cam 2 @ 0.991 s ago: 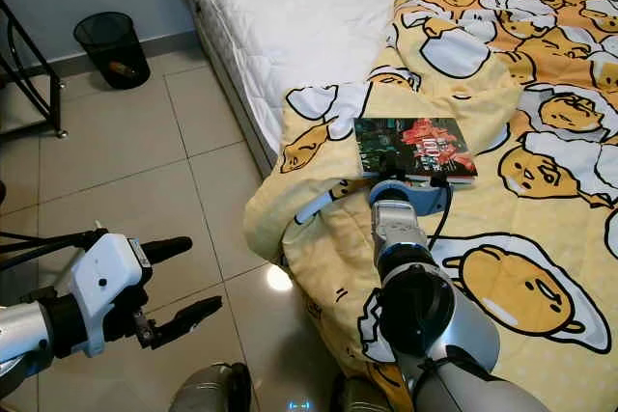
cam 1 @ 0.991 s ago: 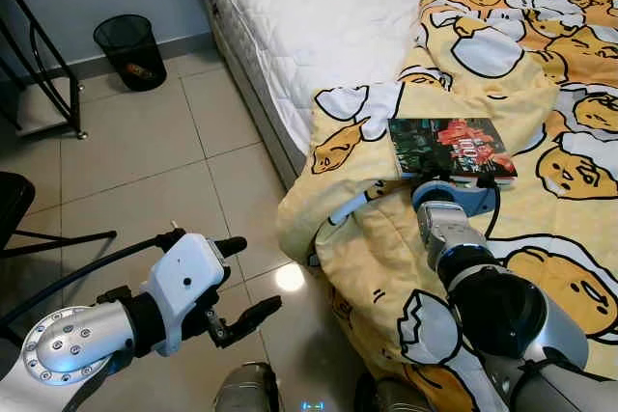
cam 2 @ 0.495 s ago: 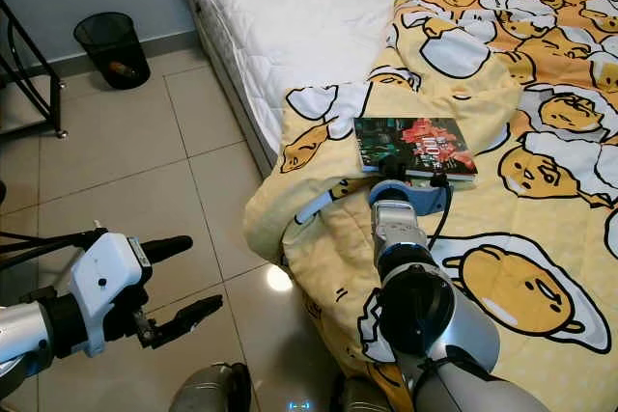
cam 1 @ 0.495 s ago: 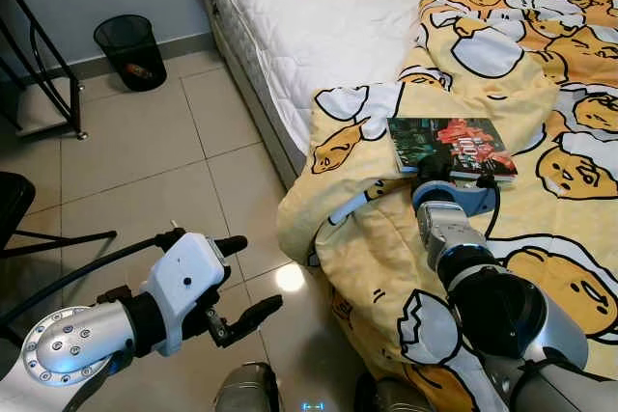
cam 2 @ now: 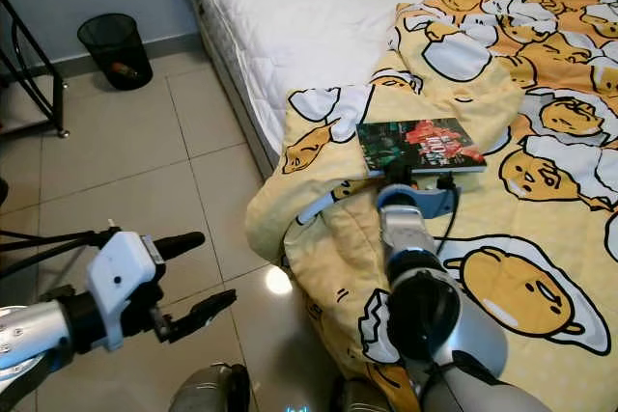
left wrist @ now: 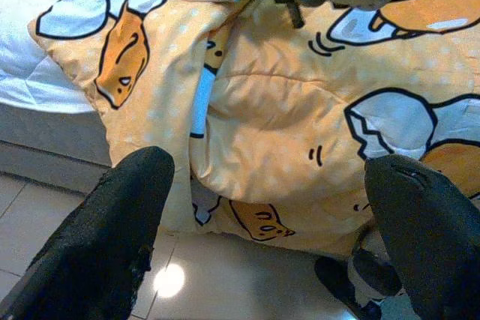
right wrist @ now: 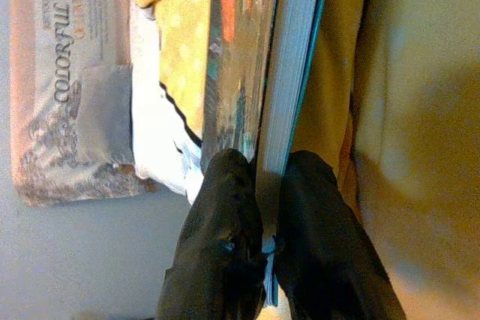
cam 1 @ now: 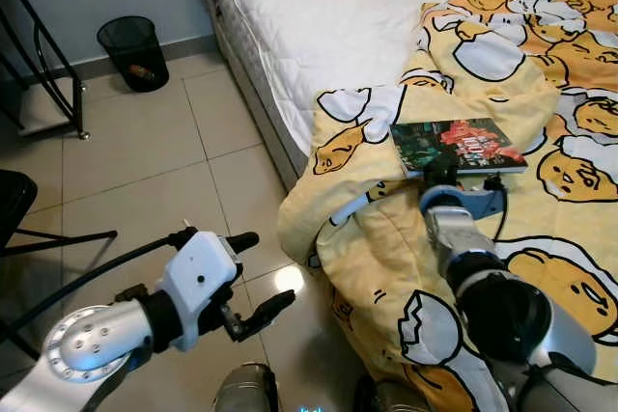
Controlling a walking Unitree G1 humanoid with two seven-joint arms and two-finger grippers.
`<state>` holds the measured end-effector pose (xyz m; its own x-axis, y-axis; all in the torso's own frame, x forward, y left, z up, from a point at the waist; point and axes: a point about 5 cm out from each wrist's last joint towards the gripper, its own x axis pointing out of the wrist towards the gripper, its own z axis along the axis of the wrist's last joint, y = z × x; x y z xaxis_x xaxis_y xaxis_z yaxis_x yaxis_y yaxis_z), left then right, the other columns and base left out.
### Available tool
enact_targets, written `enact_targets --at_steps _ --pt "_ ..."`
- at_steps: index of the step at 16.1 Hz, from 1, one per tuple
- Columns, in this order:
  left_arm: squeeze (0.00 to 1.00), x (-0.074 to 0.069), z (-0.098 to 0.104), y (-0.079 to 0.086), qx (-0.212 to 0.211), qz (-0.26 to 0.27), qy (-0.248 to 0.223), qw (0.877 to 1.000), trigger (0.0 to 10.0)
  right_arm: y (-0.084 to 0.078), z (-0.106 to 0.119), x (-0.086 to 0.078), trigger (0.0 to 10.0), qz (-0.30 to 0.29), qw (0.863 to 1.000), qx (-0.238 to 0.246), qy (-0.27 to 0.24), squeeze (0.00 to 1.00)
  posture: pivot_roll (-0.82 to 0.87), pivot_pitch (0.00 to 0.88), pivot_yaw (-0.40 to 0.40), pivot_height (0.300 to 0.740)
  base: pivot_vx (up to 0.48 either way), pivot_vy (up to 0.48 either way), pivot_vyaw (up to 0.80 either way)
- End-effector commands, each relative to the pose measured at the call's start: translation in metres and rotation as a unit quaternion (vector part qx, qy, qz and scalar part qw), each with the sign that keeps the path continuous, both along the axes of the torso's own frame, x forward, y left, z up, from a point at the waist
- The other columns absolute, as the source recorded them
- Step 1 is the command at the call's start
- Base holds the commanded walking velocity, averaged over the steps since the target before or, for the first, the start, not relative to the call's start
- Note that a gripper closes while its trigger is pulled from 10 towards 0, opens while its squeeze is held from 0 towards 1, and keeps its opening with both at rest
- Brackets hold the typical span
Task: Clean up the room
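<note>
Right gripper (right wrist: 262, 260) clamped on near edge of book (cam 1: 456, 142), frame centre-right: stiff, light, likely droops (deeper spine-side bite advised); left gripper (cam 1: 253, 272) spread, lower left.

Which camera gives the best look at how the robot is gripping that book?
The right wrist view: the right gripper pinches the book by its page edge. The eye views show its cover on the blanket; the left wrist view catches one corner.
</note>
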<state>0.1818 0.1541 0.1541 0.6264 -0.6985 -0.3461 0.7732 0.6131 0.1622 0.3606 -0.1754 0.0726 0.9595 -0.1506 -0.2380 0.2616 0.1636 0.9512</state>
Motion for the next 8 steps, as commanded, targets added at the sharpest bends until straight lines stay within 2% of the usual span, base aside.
enact_targets --at_steps 1,2,4,5,6,7,8 --pt "0.66 0.0 0.0 -0.001 0.003 -0.001 -0.005 1.0 10.0 -0.005 0.0 -0.001 0.0 0.002 1.0 -0.018 -0.006 0.0 0.18 0.078 0.0 0.74 0.0 0.0 0.0" --pt "0.67 0.005 -0.001 -0.001 -0.005 0.005 -0.012 1.0 10.0 -0.018 0.005 -0.001 0.0 0.018 0.995 -0.095 -0.021 0.0 0.14 0.04 0.0 0.74 0.0 0.0 0.0" --pt "0.67 0.01 -0.003 -0.001 -0.009 0.013 -0.018 1.0 10.0 -0.03 0.01 -0.002 0.0 0.015 0.989 -0.142 -0.034 0.0 0.11 0.024 0.002 0.74 0.0 0.0 0.0" --pt "0.66 0.015 -0.003 0.0 -0.024 0.033 -0.027 0.999 10.0 -0.046 0.019 -0.005 0.0 0.018 0.976 -0.21 -0.06 0.0 0.07 0.0 0.004 0.74 0.0 0.0 0.0" --pt "0.66 0.02 -0.006 0.0 -0.032 0.048 -0.032 0.998 10.0 -0.051 0.022 -0.01 0.0 0.034 0.964 -0.254 -0.074 0.0 0.05 0.0 0.007 0.74 0.0 0.0 0.0" --pt "0.67 0.021 -0.007 -0.001 -0.035 0.051 -0.034 0.997 10.0 -0.053 0.021 -0.013 0.0 0.039 0.96 -0.267 -0.074 0.0 0.04 0.0 0.008 0.74 0.0 0.0 0.0" --pt "0.66 0.025 -0.011 -0.004 -0.042 0.064 -0.038 0.996 10.0 -0.055 0.023 -0.019 0.0 0.048 0.95 -0.299 -0.075 0.0 0.02 0.0 0.009 0.74 0.0 0.0 0.0"
